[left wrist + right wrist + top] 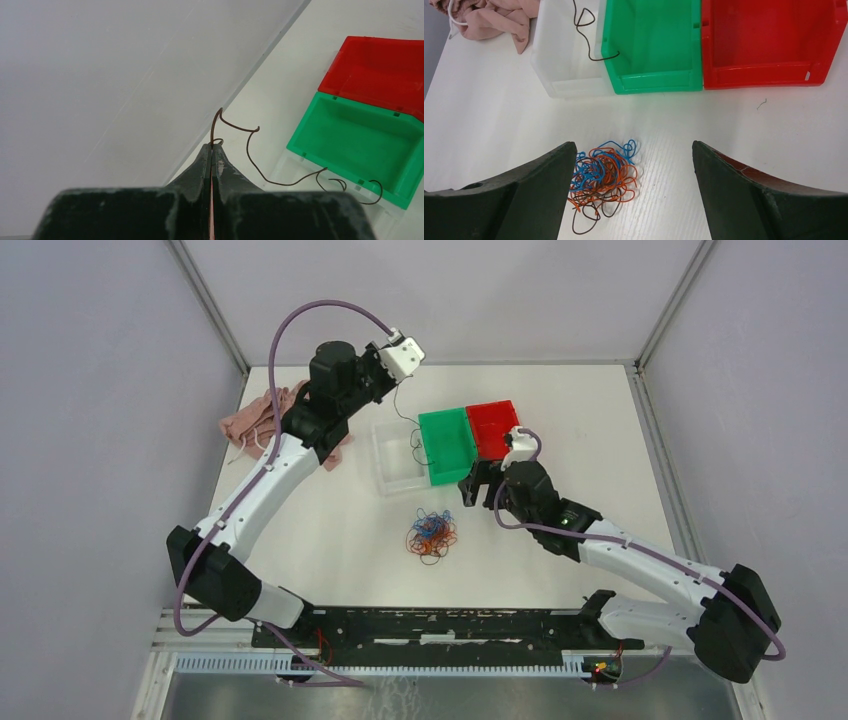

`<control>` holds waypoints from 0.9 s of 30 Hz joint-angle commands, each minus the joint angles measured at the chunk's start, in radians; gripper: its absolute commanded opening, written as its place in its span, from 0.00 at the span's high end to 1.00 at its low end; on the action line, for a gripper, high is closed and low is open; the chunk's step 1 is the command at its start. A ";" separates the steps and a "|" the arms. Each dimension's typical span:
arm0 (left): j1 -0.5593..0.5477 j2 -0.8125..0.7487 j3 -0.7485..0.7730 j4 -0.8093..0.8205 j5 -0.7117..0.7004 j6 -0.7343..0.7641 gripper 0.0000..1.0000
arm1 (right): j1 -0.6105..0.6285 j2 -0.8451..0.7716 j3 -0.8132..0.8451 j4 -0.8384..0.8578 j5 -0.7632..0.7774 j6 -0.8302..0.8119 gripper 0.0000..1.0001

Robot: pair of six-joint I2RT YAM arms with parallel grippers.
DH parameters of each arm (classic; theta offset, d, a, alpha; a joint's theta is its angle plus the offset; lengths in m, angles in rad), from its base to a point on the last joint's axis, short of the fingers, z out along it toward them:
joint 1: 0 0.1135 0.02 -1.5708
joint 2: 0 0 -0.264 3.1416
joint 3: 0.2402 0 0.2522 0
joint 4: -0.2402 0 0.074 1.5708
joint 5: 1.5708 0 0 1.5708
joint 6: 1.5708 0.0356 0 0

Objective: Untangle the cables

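Observation:
The cables (432, 535) lie as a small wad of orange, blue and dark brown curly wires on the white table, also seen in the right wrist view (601, 182). My right gripper (634, 147) hovers open just above and behind the wad, near the green bin (478, 490). Nothing is between its fingers. My left gripper (212, 146) is raised high at the back (392, 375), shut on one dark brown wire (250, 157). That wire dangles down over the clear bin (586, 45), and its lower end touches the green bin's rim.
Three bins stand side by side behind the wad: clear (388, 475), green (447, 445) and red (493, 428). A pink cloth (262, 418) with a white cord lies at the back left. Grey walls close in the table.

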 commanded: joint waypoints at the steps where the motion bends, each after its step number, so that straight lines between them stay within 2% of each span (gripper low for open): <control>1: 0.000 -0.010 0.011 0.085 -0.032 0.067 0.97 | -0.010 -0.017 -0.002 0.008 0.030 -0.010 0.08; 10: 0.006 -0.066 0.071 0.027 -0.017 0.073 0.97 | -0.020 -0.007 0.011 -0.003 0.036 -0.014 0.08; 17: 0.006 -0.134 0.134 -0.077 0.112 -0.032 0.97 | -0.025 0.006 0.017 0.001 0.032 -0.009 0.08; 27: 0.007 -0.145 0.060 -0.075 0.105 -0.029 0.97 | -0.026 0.008 0.004 0.003 0.031 0.004 0.08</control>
